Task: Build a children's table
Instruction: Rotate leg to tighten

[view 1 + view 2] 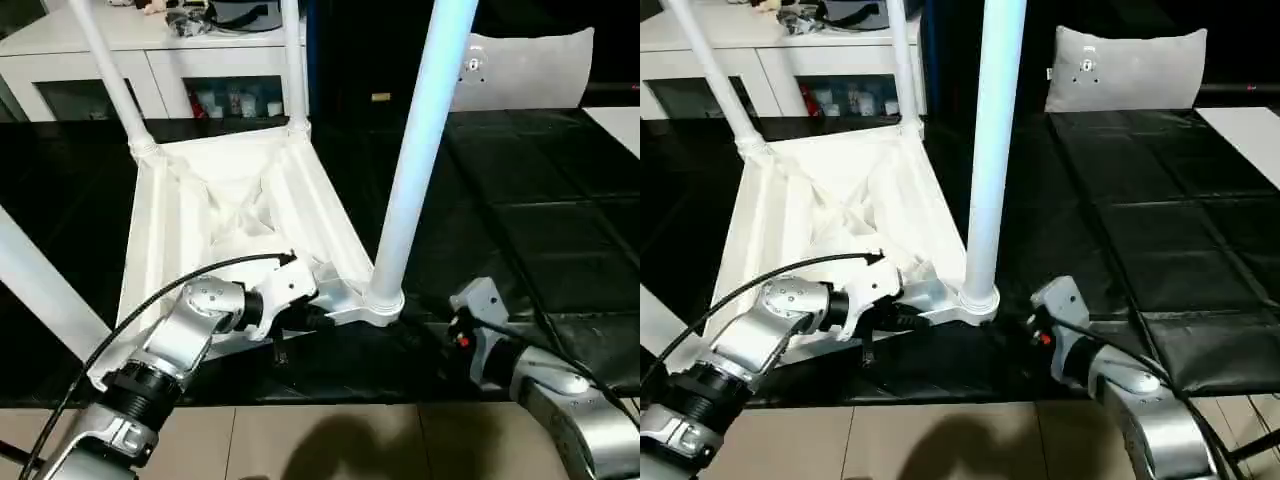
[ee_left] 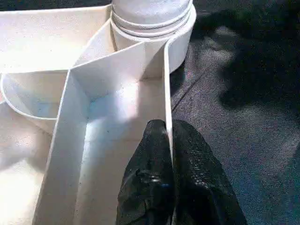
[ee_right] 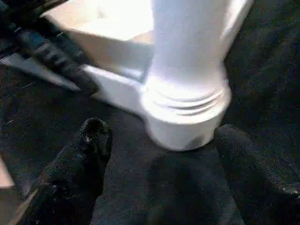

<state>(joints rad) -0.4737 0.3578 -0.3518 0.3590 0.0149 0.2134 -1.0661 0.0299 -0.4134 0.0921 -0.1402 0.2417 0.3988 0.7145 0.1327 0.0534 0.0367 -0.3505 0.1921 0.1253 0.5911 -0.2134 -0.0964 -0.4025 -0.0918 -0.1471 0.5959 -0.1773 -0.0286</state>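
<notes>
The children's table lies upside down on the black mat, ribbed underside up. Its white legs stand in the corner sockets, the near right leg tallest in view. My left gripper is shut on the thin near rim wall of the top, one finger on each side, close to the near right corner socket. My right gripper is open low over the mat. Its fingertips stand wide apart just short of that same socket, not touching it. The right forearm comes in from the lower right.
A white low cabinet with glass doors stands behind the table. A grey cushion leans at the back right. The black mat stretches to the right; beige floor runs along its near edge.
</notes>
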